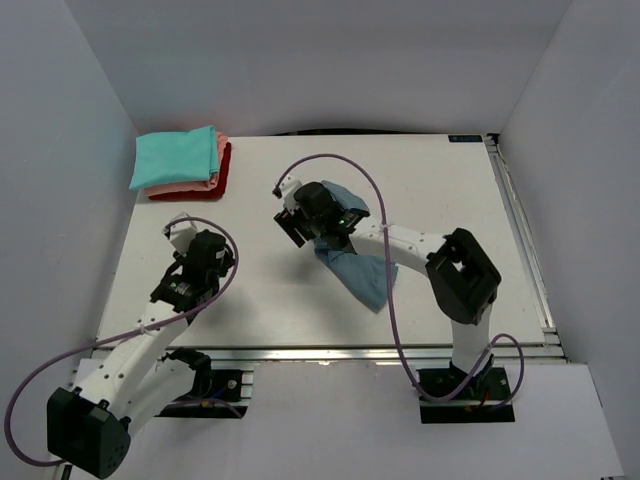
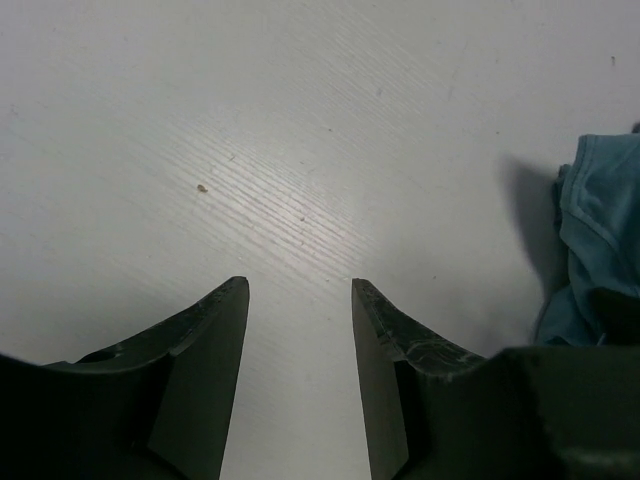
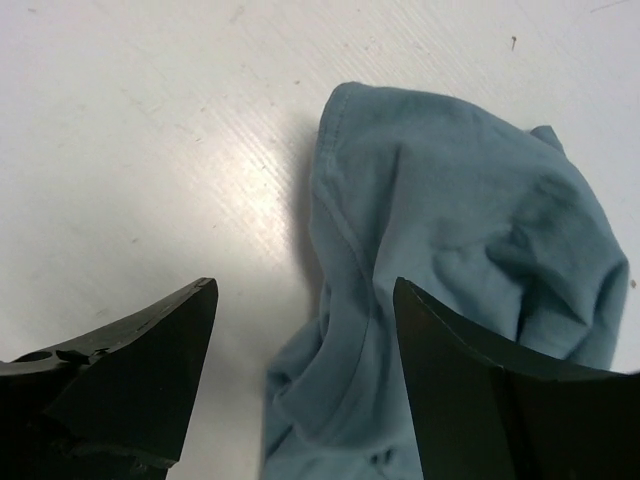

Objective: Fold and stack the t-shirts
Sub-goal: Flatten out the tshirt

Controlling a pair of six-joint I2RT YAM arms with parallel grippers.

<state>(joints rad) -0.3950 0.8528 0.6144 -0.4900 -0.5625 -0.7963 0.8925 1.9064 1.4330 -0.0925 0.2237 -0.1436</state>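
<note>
The slate-blue t-shirt lies crumpled on the white table, partly under my right arm. In the right wrist view it fills the right half, bunched in folds. My right gripper is open just above the shirt's left edge, with cloth between the jaws but not pinched. My left gripper is open and empty over bare table, and the shirt shows at the right edge of its view. A folded stack sits at the back left: teal tee on top, salmon-pink under it, red at the bottom.
White walls enclose the table on the left, back and right. A metal rail runs along the table's right edge. Purple cables loop over both arms.
</note>
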